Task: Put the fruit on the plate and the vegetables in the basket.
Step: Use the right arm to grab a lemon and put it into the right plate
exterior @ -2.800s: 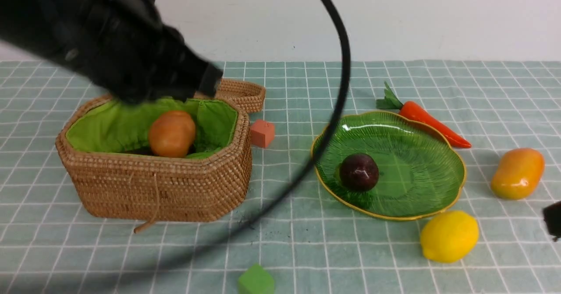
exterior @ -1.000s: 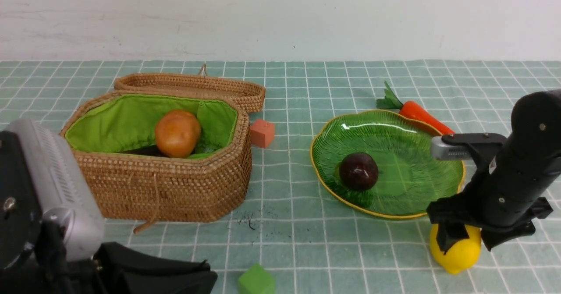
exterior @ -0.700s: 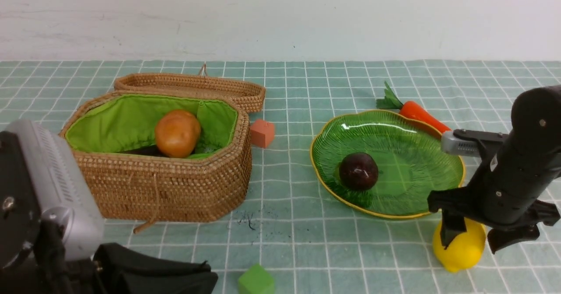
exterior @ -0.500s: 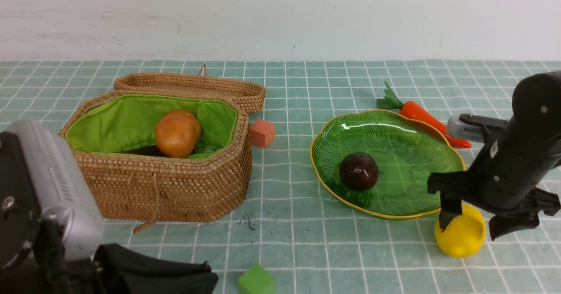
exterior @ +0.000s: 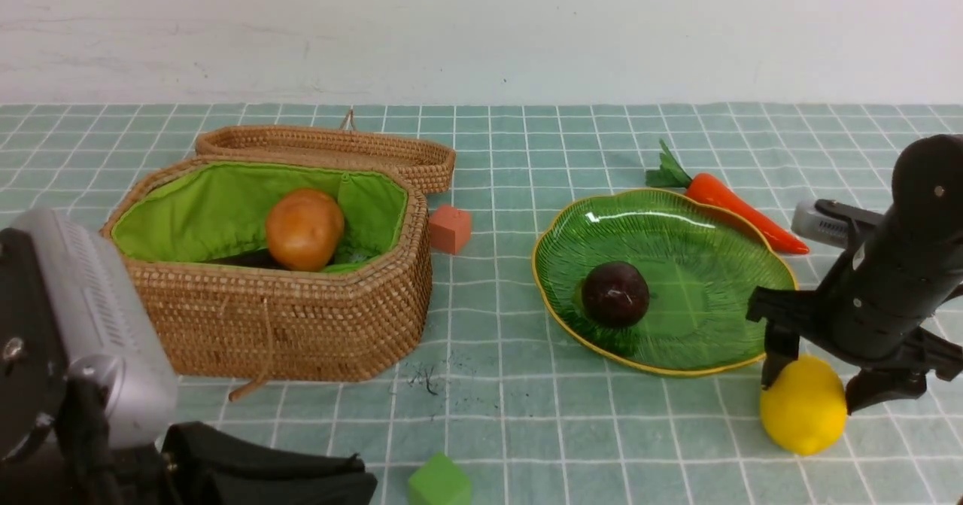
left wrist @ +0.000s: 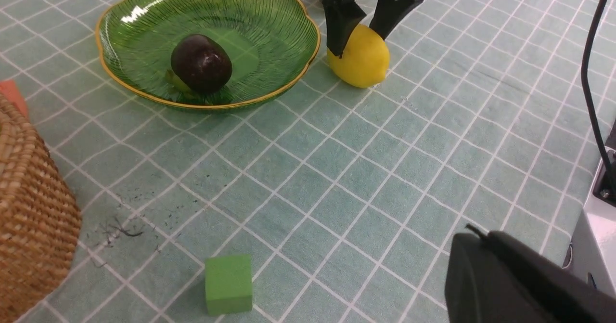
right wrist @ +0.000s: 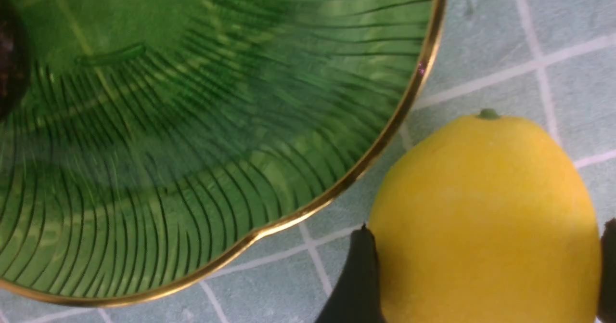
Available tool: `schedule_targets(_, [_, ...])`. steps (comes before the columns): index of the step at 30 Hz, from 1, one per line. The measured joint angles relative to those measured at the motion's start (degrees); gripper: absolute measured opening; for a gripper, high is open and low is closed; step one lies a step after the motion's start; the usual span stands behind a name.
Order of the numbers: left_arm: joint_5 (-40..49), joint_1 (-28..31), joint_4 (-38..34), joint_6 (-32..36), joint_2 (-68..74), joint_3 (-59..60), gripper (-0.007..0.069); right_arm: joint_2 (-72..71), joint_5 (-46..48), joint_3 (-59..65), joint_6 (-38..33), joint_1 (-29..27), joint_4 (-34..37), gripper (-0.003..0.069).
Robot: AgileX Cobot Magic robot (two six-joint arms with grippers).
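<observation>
The right gripper (exterior: 816, 386) hung low over the lemon (exterior: 803, 411), its jaws spread wide with one on either flank of the fruit and not seen to clamp it. That looked like the set-up for a grasp across the lemon's narrow waist. The lemon lay on the counter (exterior: 527, 415) just beside the gold rim of the plate (exterior: 715, 264), so the carry ahead seemed short: a lift over the rim and a sideways shift. The mangosteen (exterior: 615, 294) sat inside the plate towards its left side, leaving bare glass nearer the lemon. The left gripper (exterior: 331, 476) was held up high at the near left edge, jaws together and holding nothing, parked clear of the work. The potato (exterior: 305, 228) was in the open basket (exterior: 301, 324); the carrot (exterior: 741, 208) lay on the counter behind the plate, not yet sorted.
</observation>
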Motion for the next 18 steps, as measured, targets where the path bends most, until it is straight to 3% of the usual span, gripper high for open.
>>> schedule_targets(12, [0.0,0.0,-2.2,0.0,0.0,0.0,-0.0013,2.2,0.3,-0.6,-4.2,0.0,0.9,0.0594])
schedule_targets(18, [0.0,0.0,-2.2,0.0,0.0,0.0,-0.0013,2.2,0.8,-0.6,-10.4,0.0,1.2,0.0563])
